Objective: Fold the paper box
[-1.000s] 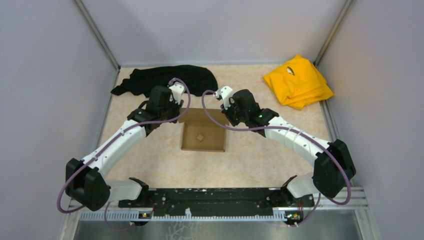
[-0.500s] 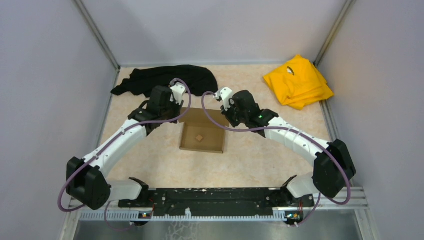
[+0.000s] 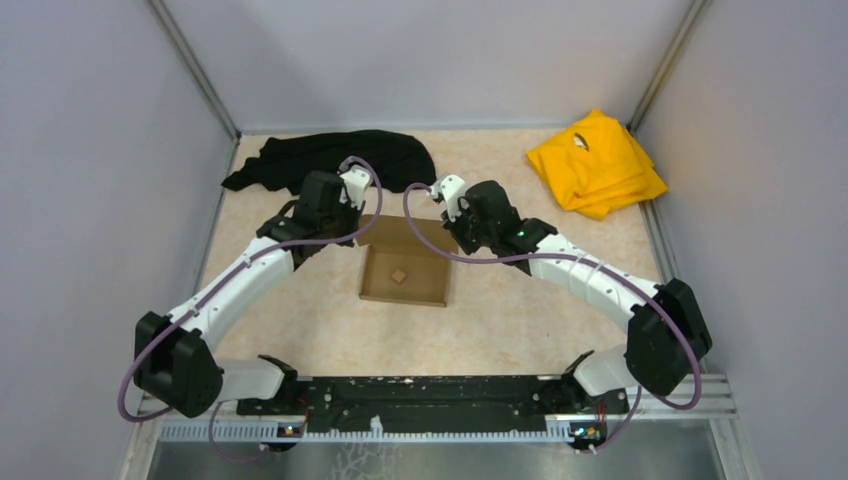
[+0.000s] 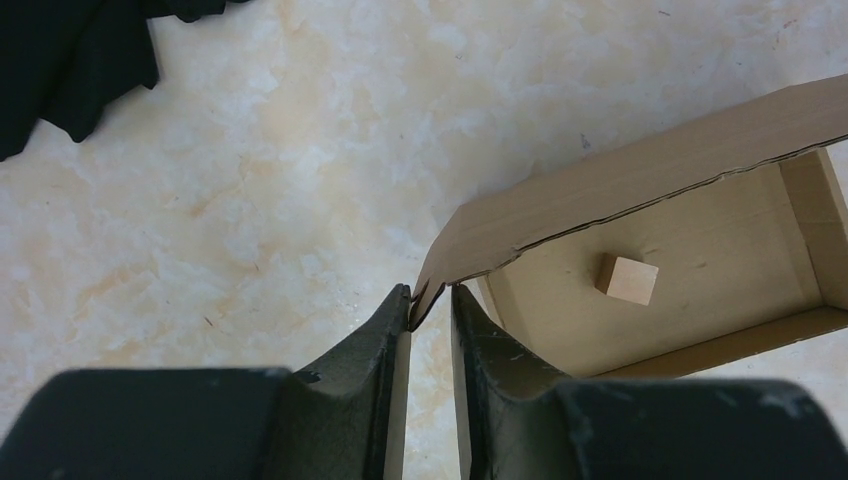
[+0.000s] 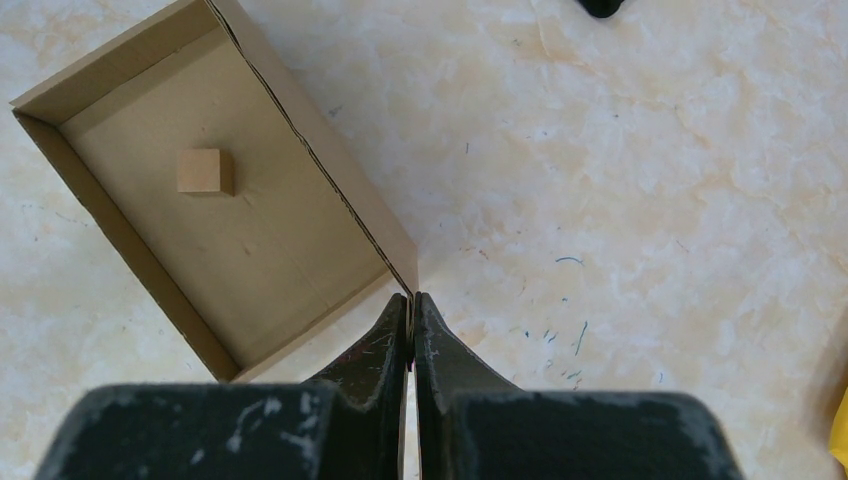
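The paper box (image 3: 428,285) is a shallow brown cardboard tray lying open in the middle of the table, with its back flap raised. A tiny brown cube (image 3: 399,275) rests on its floor. My left gripper (image 3: 357,232) is at the flap's left corner. In the left wrist view the left gripper (image 4: 431,295) stands narrowly open, with that corner of the paper box (image 4: 700,250) between its fingertips. My right gripper (image 3: 452,232) is at the flap's right corner. In the right wrist view the right gripper (image 5: 411,300) is shut on the thin flap edge of the paper box (image 5: 270,250).
A black cloth (image 3: 330,158) lies crumpled at the back left, just behind the left gripper. A folded yellow cloth (image 3: 596,162) sits at the back right corner. Grey walls close in the table on three sides.
The left gripper's fingers have drawn closer together round the flap's left corner. The right gripper stays pinched on the other corner, and the box has barely shifted.
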Controlling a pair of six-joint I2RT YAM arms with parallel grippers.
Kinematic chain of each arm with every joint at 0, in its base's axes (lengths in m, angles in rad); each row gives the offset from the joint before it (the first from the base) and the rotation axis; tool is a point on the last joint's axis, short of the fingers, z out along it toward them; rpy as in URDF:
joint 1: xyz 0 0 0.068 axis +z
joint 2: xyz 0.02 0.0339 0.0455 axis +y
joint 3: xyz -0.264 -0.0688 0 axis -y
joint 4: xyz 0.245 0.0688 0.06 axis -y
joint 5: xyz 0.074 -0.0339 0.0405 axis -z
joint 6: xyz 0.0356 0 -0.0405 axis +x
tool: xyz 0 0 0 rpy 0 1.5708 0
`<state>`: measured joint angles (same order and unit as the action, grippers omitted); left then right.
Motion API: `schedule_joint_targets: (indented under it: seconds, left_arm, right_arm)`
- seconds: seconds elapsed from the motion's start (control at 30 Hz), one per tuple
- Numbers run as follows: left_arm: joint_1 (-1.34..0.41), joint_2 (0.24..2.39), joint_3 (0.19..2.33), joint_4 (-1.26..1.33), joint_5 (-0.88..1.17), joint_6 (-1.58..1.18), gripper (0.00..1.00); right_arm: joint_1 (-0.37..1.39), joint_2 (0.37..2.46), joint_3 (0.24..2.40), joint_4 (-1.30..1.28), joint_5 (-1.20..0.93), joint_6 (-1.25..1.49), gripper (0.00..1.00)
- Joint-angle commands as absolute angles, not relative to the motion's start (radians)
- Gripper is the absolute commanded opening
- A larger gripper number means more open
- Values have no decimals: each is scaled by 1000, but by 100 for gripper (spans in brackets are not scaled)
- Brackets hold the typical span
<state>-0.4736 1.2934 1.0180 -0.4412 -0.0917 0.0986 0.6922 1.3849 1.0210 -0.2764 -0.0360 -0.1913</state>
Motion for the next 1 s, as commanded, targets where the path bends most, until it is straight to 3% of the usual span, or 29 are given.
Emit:
schedule_joint_targets:
  seconds: [0.0,0.97]
  left_arm:
    - [-468,1306,1026,-423,-59,104,26]
    - [-467,1336,1067,-430,-72,64,13]
  right_arm:
    - [706,1351,1026,-233,-54,-204,0]
    - [706,1415,1118,-276,-28,-235,0]
